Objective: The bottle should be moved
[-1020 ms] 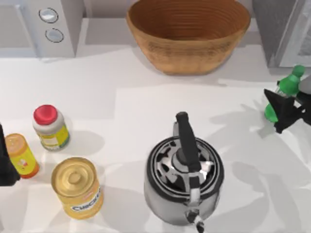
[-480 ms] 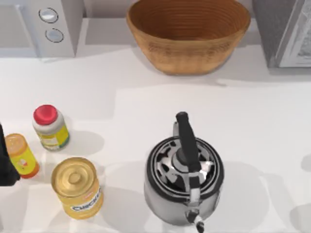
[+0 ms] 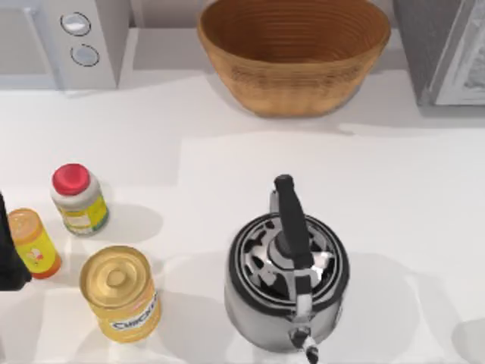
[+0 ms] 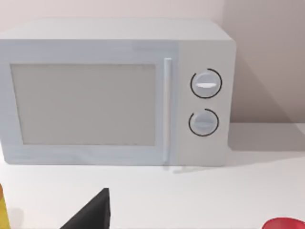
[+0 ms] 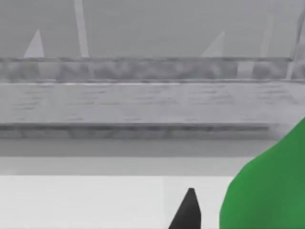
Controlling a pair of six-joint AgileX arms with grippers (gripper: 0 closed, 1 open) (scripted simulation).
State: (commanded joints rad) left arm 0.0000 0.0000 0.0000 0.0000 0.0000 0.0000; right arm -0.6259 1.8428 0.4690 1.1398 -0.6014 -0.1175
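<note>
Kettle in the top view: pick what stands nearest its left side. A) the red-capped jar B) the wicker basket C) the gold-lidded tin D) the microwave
C: the gold-lidded tin stands just left of the kettle; the red-capped jar is farther left, and the wicker basket and microwave sit along the back.

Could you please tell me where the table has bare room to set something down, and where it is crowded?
The widest free patch lies right of the kettle, below the wicker basket. Another lies between the microwave and the red-capped jar. The left edge is crowded: jar, orange bottle, yellow can.
</note>
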